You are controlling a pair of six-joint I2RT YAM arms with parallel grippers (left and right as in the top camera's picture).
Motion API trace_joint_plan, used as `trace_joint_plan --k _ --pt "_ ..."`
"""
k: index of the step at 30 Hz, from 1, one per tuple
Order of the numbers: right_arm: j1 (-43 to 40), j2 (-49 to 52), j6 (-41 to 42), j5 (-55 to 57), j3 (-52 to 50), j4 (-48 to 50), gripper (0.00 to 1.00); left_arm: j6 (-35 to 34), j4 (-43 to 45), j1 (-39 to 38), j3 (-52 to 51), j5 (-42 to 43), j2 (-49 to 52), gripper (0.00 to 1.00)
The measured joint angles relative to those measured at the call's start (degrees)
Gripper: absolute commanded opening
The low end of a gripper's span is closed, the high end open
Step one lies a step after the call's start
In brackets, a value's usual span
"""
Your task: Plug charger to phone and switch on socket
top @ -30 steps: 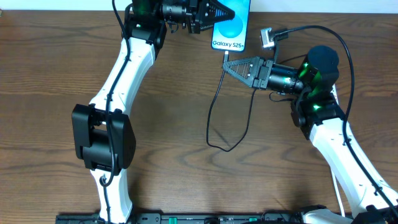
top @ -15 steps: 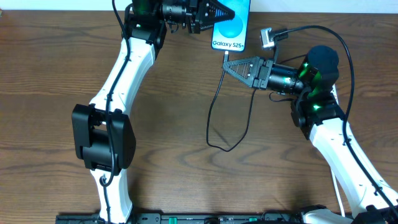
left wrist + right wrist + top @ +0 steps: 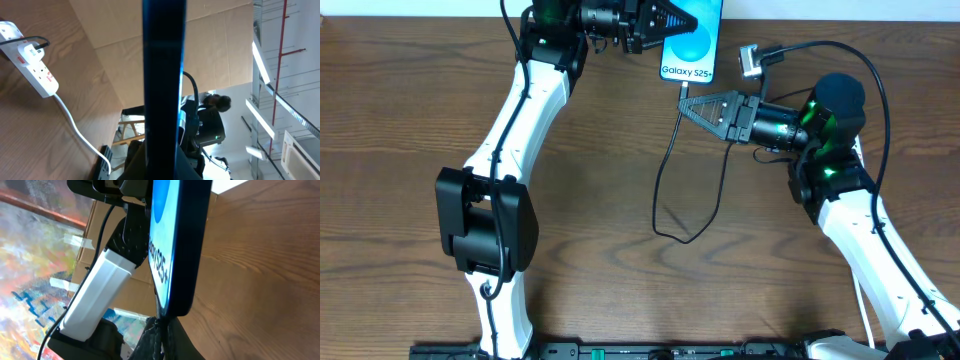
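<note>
Spanning the whole view, brown wood-grain bench (image 3: 400,120): open over its left half and along the near middle. All items are in the right half.

Slim black-framed smartphone (image 3: 692,45) with light blue screen and dark "Galaxy S25+" lettering: at the far edge, right of centre, pinched along its left side by the left end effector (image 3: 665,22). Left arm stretched from the near left diagonally to the far edge, wrist turned right.

Long thin black charger cable (image 3: 665,180): trails in a loop on the bench toward the centre. Its plug tip is clamped in the pressed-together right end effector (image 3: 686,104), right at the smartphone's near short edge; whether it is seated cannot be told. Right arm bent at the elbow on the right, forearm pointing left.

Narrow white power strip (image 3: 31,62) with red markings and thick white cord (image 3: 75,130): seen best from the left wrist, lying on the bench, off to one side of the smartphone.
</note>
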Motion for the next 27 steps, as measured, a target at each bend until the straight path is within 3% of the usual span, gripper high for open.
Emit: trace_joint_plan --k 27 --pt "-0.02 0.00 0.81 0.81 0.00 0.02 0.01 0.04 0.00 0.00 0.00 0.02 0.00 0.07"
